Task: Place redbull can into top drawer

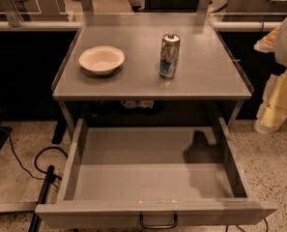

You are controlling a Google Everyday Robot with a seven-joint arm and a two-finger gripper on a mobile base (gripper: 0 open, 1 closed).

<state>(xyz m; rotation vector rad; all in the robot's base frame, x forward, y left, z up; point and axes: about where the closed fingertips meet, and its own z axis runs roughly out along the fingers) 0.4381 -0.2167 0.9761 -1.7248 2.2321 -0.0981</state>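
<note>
Redbull can [169,56] upright on tabletop [133,81] | top drawer [148,178] fully out | jaws beyond right edge (state: cannot tell)

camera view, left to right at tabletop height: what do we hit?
Shallow cream bowl → slim silver-and-blue metal redbull can → gripper, past the flat grey metal table's right edge, at the frame's right side.

Camera looks down from the front over top drawer [109,213], tool [272,111] at right.

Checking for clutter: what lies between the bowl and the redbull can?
Only bare tabletop between bowl and redbull can, camera view; gripper sits far right.
</note>
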